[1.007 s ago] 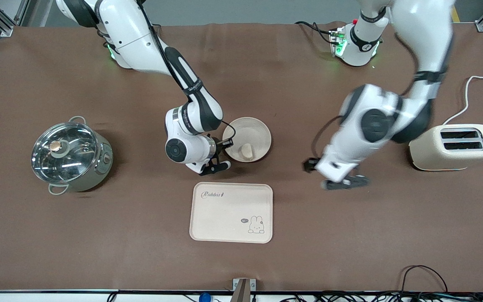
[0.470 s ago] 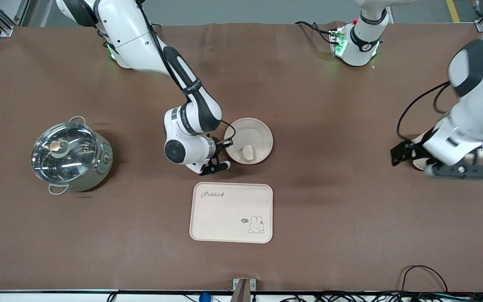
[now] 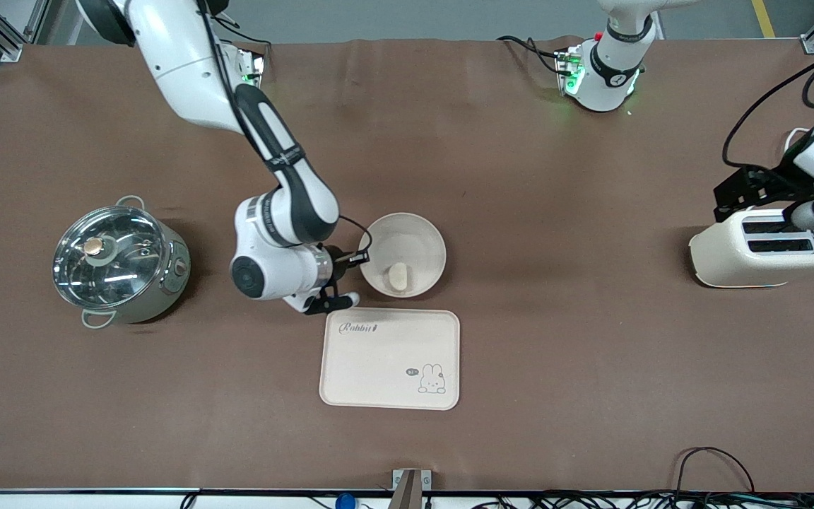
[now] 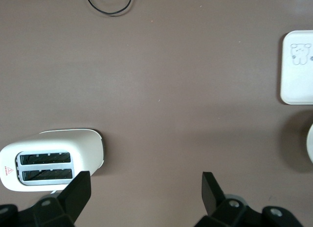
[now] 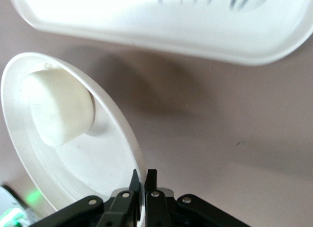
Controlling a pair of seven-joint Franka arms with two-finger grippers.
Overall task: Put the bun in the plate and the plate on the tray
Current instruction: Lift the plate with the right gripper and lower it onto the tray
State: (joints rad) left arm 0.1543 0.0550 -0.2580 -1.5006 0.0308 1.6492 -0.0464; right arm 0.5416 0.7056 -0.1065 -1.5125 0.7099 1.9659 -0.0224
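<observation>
My right gripper (image 3: 356, 281) is shut on the rim of the round cream plate (image 3: 414, 244), at the rim's edge toward the right arm's end. In the right wrist view its fingers (image 5: 144, 180) pinch the rim of the plate (image 5: 73, 153), which casts a shadow on the cloth. The small pale bun (image 3: 398, 276) lies in the plate and shows in the right wrist view (image 5: 58, 109). The cream Rabbit tray (image 3: 389, 358) lies just nearer the camera than the plate; its edge shows in the right wrist view (image 5: 171, 21). My left gripper (image 3: 806, 211) is open and empty over the toaster; the left wrist view (image 4: 144, 188) shows its fingers spread.
A cream toaster (image 3: 760, 249) stands at the left arm's end, also in the left wrist view (image 4: 54, 158). A steel pot with a glass lid (image 3: 121, 263) stands at the right arm's end. Cables run along the table's near edge.
My right gripper has carried the plate with the bun nearer the camera, up to the tray's edge. My left arm has swung away to over the toaster.
</observation>
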